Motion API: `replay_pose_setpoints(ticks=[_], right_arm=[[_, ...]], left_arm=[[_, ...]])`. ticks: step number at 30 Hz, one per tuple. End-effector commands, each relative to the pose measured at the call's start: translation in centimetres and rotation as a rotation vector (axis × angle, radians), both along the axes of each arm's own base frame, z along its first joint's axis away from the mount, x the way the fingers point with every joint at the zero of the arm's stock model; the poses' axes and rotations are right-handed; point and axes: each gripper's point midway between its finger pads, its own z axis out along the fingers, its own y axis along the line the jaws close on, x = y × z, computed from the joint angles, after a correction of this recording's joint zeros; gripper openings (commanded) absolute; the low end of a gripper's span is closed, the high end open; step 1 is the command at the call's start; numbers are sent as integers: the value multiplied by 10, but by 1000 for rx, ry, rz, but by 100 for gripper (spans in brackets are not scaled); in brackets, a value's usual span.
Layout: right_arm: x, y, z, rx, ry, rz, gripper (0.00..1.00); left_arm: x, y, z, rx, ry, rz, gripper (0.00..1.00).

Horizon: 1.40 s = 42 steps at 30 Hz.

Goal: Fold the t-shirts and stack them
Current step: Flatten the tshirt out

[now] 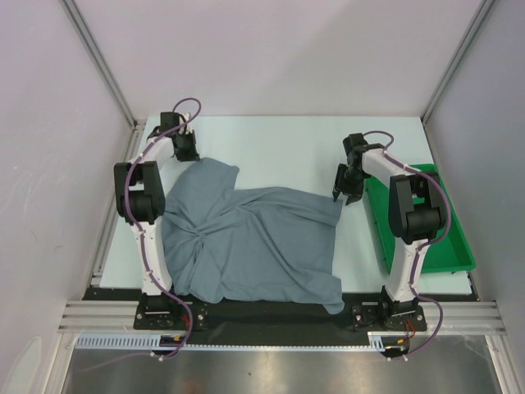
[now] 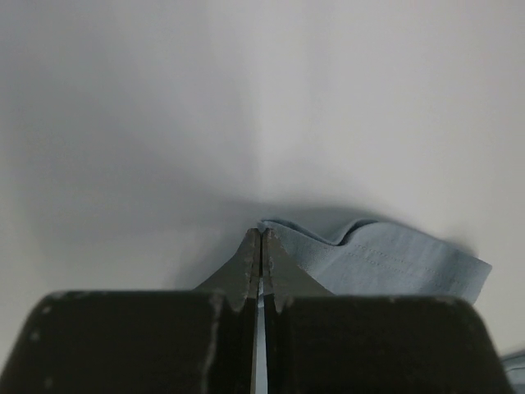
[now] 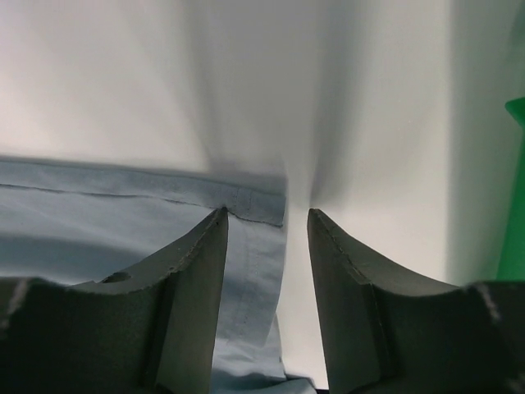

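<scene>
T-shirt [image 1: 246, 238] lies spread but rumpled across middle of table [image 1: 279, 148], one corner hanging off near edge. L gripper [image 1: 185, 152] at shirt's far-left corner w/ jaws fully closed. In wrist view cloth edge [image 2: 369, 254] meets the tips [image 2: 261, 238] & looks pinched. R gripper [image 1: 343, 195] at shirt's right corner, jaws approx half open, nothing gripped. Hem corner [image 3: 254, 209] sits betw. the fingers, one finger over cloth, other over bare table. Green tray [image 1: 451, 246] just right of R arm, apart from shirt
</scene>
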Motion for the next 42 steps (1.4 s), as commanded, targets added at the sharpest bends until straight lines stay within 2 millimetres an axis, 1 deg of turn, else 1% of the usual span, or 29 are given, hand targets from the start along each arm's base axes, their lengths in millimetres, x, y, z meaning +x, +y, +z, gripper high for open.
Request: replay_pose_setpoints(ticks=[1,4,9,12,13,15,16,17,20,21,22,23,24,25,26,27,28,29,30,31,32,34,35,36,37,38,40,41,42], right_arm=[[8,3,-2,21,-23,-8,49],[9,3,-2,22,-22,-14,47],[11,4,-2,27,-31,-4,41],[14,5,-2,33,-40,10,28],[15,5,-2,32,-43,11,20],[19,4,1,19,-52,14,10],[20,1,2,5,-55,16,2],[25,0,9,-1,-76,20,0],[36,-3,27,-26,-139,32,0],[44,-8,42,-46,-193,25,0],[50,-9,50,-48,-224,24,0],[62,-9,62,-48,-286,27,0],[74,-9,77,-45,-340,25,0],[83,-10,91,-44,-386,20,0],[95,-12,104,-51,-442,14,0],[103,-14,114,-53,-479,10,0],[115,-15,133,-49,-538,7,0],[127,-16,147,-57,-595,1,0],[134,-18,160,-56,-633,-10,0],[140,-20,173,-52,-669,-25,0],[150,-20,200,-45,-743,-36,0],[157,-22,231,-48,-824,-40,0],[160,-23,266,-38,-912,-48,0],[160,-22,282,-35,-953,-48,0],[161,-22,303,-40,-1010,-38,0],[156,-21,333,-43,-1077,-29,0],[149,-20,368,-70,-1159,-16,0],[144,-20,382,-76,-1188,-15,0],[130,-21,414,-67,-1254,-20,0]], left_arm=[[6,-3,43,-22,-93,-9,0],[5,-4,43,-24,-95,-12,1],[2,-5,44,-25,-93,-13,0],[2,-4,48,-23,-100,-12,0],[1,-5,48,-24,-98,-14,0],[1,-4,53,-23,-107,-12,0],[0,-4,55,-24,-109,-9,0],[0,-4,63,-25,-124,-6,0],[3,-3,85,-31,-184,19,0],[5,-3,103,-39,-220,35,0],[9,-2,116,-43,-258,46,0],[14,-1,131,-51,-292,55,0],[17,-2,153,-71,-344,69,0],[20,-3,167,-81,-379,73,0],[24,-4,185,-90,-424,74,0],[29,-5,202,-107,-473,84,0],[28,-6,226,-119,-529,83,0],[29,-6,244,-130,-576,82,0],[29,-8,261,-151,-616,85,0],[30,-10,284,-166,-676,82,0],[32,-11,311,-182,-730,79,0],[31,-13,341,-207,-765,77,0],[29,-17,374,-215,-827,58,0],[25,-19,388,-221,-847,49,0],[21,-18,405,-219,-880,42,0],[8,-18,438,-214,-948,30,0],[-7,-19,472,-203,-1018,7,0],[-24,-18,504,-196,-1086,-5,0],[-37,-20,521,-197,-1121,-17,0]])
